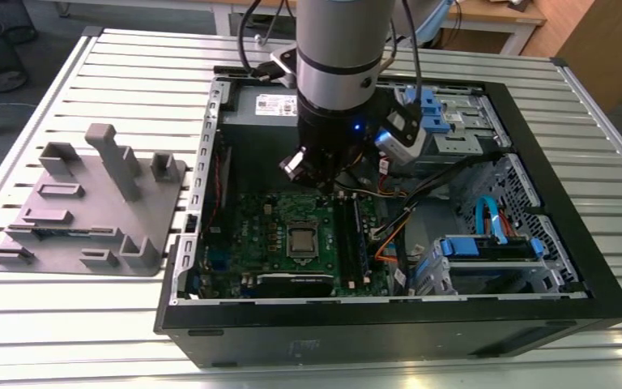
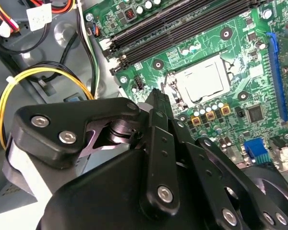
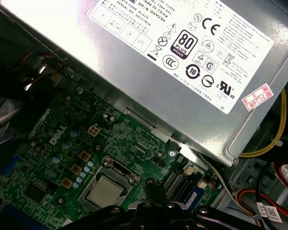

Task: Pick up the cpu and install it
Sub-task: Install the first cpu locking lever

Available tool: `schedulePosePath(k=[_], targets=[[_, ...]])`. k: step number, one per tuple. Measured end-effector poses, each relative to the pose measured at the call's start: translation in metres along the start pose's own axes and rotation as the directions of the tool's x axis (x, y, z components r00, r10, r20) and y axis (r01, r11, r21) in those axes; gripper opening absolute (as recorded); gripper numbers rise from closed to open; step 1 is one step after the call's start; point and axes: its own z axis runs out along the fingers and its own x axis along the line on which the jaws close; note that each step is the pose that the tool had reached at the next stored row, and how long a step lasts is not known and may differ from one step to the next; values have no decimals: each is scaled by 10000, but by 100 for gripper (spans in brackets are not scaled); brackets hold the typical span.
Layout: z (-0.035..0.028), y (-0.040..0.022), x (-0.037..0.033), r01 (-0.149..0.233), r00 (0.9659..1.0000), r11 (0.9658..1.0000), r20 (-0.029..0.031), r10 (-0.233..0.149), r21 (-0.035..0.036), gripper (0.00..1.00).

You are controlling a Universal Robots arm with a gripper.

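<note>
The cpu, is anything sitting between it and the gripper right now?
Nothing visible does. The cpu already lies in its socket on the green motherboard, its silvery top bare, and the gripper hangs above it with open air between them.

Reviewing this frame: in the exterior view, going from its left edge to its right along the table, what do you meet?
Grey plastic tray with upright posts → green circuit board → cpu seated in its socket, below the gripper → blue drive bracket at the exterior view's right.

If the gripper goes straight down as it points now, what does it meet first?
Most likely the green motherboard near the cpu seated in its socket; the gripper hangs above there, though exact depth is unclear.
</note>
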Motion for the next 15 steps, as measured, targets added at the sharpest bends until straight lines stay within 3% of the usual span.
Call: schedulePosePath(k=[15], targets=[[72,31,-15,-645,9979,9979,10,645,51,11]])
